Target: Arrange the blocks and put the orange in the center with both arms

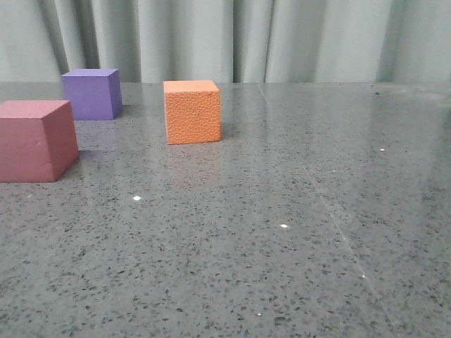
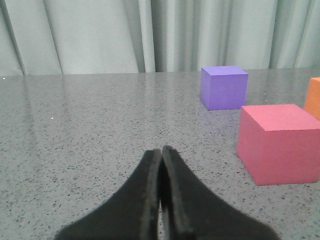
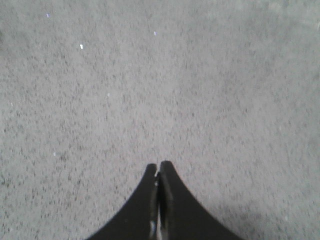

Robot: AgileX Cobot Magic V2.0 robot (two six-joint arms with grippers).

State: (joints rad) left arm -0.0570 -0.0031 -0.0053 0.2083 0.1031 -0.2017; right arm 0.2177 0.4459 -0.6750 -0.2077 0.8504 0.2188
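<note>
Three foam cubes sat on the speckled grey table (image 1: 296, 232). The pink-red cube (image 1: 35, 139) lay at the near left, the purple cube (image 1: 91, 93) behind it near the curtain (image 1: 225, 39), and the orange cube (image 1: 192, 111) stood apart to their right, not between them. The left gripper (image 2: 161, 150) and right gripper (image 3: 158, 165) each hung over bare tabletop, fingers pressed together and holding nothing.

Three foam cubes crowd the left part of the speckled grey glossy tabletop (image 1: 296, 211): a dusty pink-red foam cube (image 1: 36, 140) nearest, a purple foam cube (image 1: 91, 93) behind it, and a bright orange foam cube (image 1: 192, 111) further right. Open lanes of tabletop separate all three. Pale pleated curtains (image 1: 232, 39) wall off the far edge.
</note>
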